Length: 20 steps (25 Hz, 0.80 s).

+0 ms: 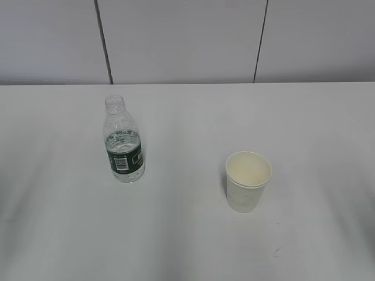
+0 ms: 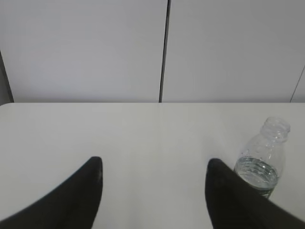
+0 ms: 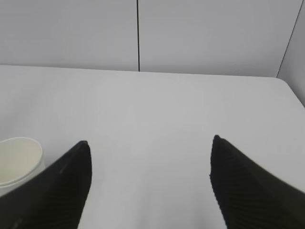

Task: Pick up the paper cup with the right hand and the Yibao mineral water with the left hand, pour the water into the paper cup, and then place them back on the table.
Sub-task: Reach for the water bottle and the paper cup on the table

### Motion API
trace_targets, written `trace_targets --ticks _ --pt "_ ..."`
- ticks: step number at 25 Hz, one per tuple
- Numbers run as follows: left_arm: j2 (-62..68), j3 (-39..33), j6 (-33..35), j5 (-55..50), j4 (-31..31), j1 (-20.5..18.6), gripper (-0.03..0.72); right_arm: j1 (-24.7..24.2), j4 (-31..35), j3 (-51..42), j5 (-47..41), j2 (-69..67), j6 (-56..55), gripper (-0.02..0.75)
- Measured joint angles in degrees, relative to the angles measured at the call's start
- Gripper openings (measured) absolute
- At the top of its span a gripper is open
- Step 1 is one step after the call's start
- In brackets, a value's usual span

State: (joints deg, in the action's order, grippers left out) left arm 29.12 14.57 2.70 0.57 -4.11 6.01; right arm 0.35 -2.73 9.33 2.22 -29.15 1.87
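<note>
The Yibao mineral water (image 1: 123,143) stands upright and uncapped on the white table (image 1: 187,234), left of centre. The paper cup (image 1: 248,180) stands upright to its right, cream inside. Neither arm shows in the exterior view. My left gripper (image 2: 155,167) is open over bare table, nothing between its fingers; the bottle (image 2: 264,160) stands just beyond its right finger. Over on the other side my right gripper (image 3: 150,145) is open and empty, and the cup (image 3: 19,160) sits at the left, partly behind the left finger.
A grey panelled wall (image 1: 187,41) with dark vertical seams runs behind the table's far edge. In the right wrist view the table's right corner (image 3: 286,83) shows.
</note>
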Motion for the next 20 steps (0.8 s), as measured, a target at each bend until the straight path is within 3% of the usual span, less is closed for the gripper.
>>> trace_targets --ticks 10,15,20 --pt "16.58 0.0 0.0 13.26 0.51 0.0 0.428 0.0 -3.35 0.0 14.8 -14.28 0.0 0.571" --pt "26.25 0.0 0.0 23.56 1.61 0.05 0.428 0.0 -7.13 0.0 31.84 -25.33 0.0 0.571" --pt "35.78 0.06 0.0 37.52 6.54 2.66 0.428 0.0 -10.82 0.33 50.25 -40.35 0.0 0.571"
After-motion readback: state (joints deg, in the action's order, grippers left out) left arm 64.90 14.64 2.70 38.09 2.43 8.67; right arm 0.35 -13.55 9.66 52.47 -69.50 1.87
